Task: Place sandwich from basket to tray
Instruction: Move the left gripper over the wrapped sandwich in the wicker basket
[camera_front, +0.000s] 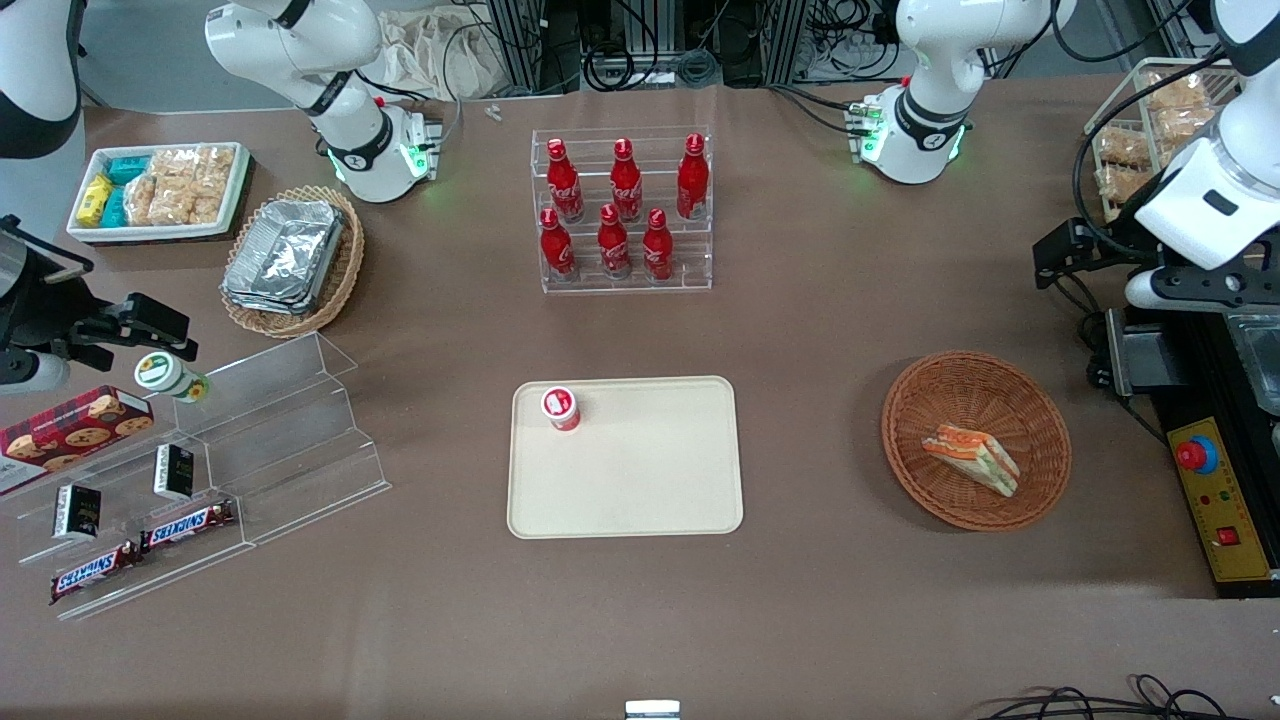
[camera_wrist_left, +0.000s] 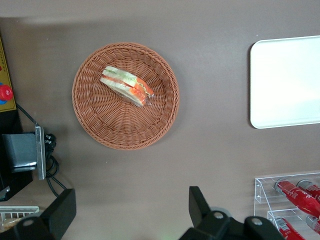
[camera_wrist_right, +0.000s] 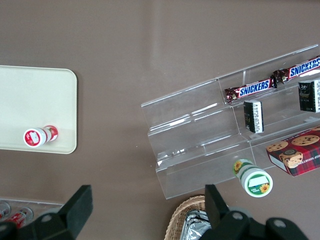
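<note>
The sandwich (camera_front: 970, 458), a white-bread wedge with orange and green filling, lies in the round reddish-brown wicker basket (camera_front: 905, 400) toward the working arm's end of the table. In the left wrist view the sandwich (camera_wrist_left: 127, 85) lies slightly off the basket's (camera_wrist_left: 100, 125) centre. The beige tray (camera_front: 640, 480) lies mid-table and also shows in the left wrist view (camera_wrist_left: 285, 85). My left gripper (camera_front: 1065, 255) hangs high, farther from the front camera than the basket. It is open and empty (camera_wrist_left: 131, 207), with bare table between its fingers.
A small red-and-white bottle (camera_front: 561, 408) stands on the tray's corner. A rack of red cola bottles (camera_front: 622, 210) stands farther back. A black and yellow control box with a red button (camera_front: 1215, 500) sits beside the basket. A clear stepped shelf (camera_front: 260, 440) with snacks lies toward the parked arm's end.
</note>
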